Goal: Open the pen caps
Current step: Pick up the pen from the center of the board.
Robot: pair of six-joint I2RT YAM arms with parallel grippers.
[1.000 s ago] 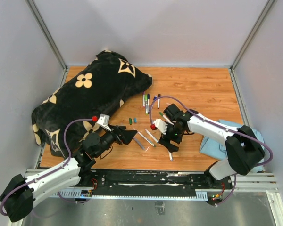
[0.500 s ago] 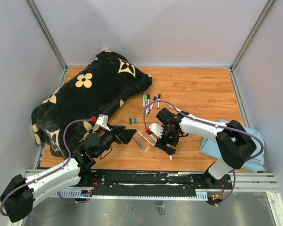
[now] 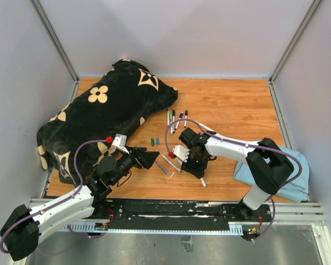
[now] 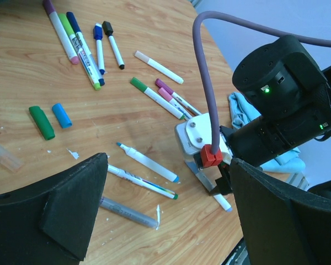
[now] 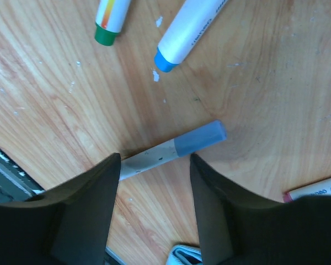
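Left gripper (image 3: 149,159) hovers well above the worktop beside the black cushion, jaws wide apart. Right gripper (image 5: 154,163) points straight down mid-worktop, jaws partly apart.

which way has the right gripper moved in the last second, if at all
Yes, the right gripper has moved down, towards the worktop.

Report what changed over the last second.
The right tool moved down and now stands open astride a marker whose grey-blue cap is on, not gripping it. Nothing was taken or let go. The left tool stayed put, open; the other markers and the black cushion did not move.
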